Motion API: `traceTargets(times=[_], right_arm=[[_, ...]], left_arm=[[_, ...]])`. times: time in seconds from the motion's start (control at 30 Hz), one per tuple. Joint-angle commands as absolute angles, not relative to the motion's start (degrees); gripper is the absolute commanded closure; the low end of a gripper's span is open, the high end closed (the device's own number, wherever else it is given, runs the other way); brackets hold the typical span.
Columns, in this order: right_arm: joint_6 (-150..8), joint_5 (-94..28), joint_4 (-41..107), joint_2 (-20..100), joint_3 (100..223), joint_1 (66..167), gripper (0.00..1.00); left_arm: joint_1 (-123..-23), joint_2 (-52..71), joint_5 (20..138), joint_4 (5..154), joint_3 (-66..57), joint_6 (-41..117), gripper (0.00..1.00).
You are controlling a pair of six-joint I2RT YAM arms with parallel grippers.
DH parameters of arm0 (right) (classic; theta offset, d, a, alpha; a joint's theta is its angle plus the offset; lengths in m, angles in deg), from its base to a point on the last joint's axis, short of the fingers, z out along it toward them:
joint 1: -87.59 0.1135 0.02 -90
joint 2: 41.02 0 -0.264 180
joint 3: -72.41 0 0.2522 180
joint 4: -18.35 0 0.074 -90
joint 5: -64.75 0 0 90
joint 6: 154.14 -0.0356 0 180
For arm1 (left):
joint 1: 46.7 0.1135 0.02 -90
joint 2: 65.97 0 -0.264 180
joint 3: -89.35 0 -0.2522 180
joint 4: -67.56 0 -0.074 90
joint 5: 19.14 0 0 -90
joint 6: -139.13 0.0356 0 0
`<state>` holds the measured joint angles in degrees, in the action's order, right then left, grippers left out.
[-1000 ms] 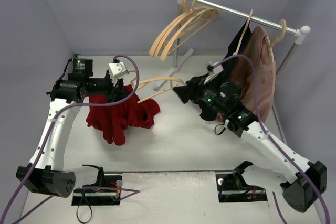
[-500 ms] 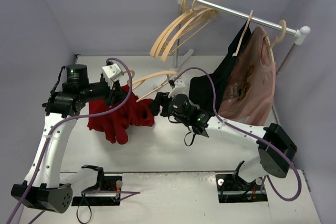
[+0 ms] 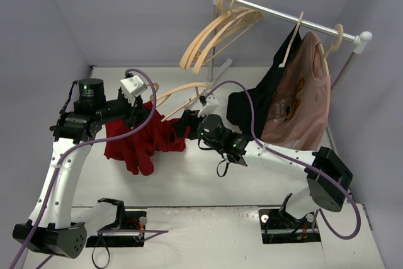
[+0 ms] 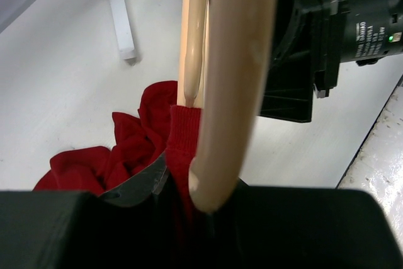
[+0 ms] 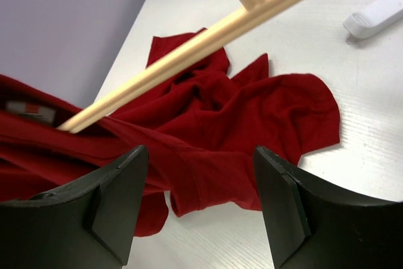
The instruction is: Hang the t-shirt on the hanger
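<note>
Even, bright light is thrown from above, and only soft, pale shadows are cast on the table [image 3: 189, 181] just beside the t-shirt [image 3: 141, 143]. In the left wrist view the hanger [image 4: 233, 80] over the t-shirt is blurred by closeness. In the right wrist view the t-shirt's left part is smeared.

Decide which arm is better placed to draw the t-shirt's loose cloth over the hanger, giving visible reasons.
Right, probably. The right tool is open and empty, facing the loose t-shirt beneath the hanger. The left tool is occupied: it appears clamped on the t-shirt's collar at the hanger's end.
</note>
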<state>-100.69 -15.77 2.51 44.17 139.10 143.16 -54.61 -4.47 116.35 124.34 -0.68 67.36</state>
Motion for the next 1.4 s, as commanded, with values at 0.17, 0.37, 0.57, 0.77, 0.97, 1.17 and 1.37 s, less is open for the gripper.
traceTargets(times=[0.17,0.37,0.57,0.77,0.97,1.17,1.37], right_arm=[[-97.34,-21.12,-4.10,44.76,141.69,144.10,0.37],[-97.05,-22.50,-4.12,48.38,141.91,144.10,0.39],[-95.81,-19.34,-4.19,48.42,139.50,143.24,0.47],[-93.40,-19.91,-4.19,44.69,136.03,139.44,0.75],[-92.26,-21.68,-4.19,41.26,133.66,135.11,1.00],[-91.63,-25.91,-3.97,38.61,132.34,129.77,1.00],[-90.54,-31.74,1.11,38.17,135.34,122.69,1.00]], left_arm=[[-54.44,-4.18,116.12,119.93,1.03,65.43,1.00],[-54.53,-4.88,116.38,119.97,1.60,64.95,1.00],[-54.44,-6.84,116.52,120.08,0.76,65.11,1.00],[-54.35,-8.69,116.82,121.73,-0.56,65.94,1.00],[-54.44,-10.54,117.87,122.45,-2.15,66.24,1.00],[-54.44,-12.09,122.50,123.13,-4.09,68.93,1.00],[-54.70,-14.27,123.50,123.59,-7.16,73.27,1.00]])
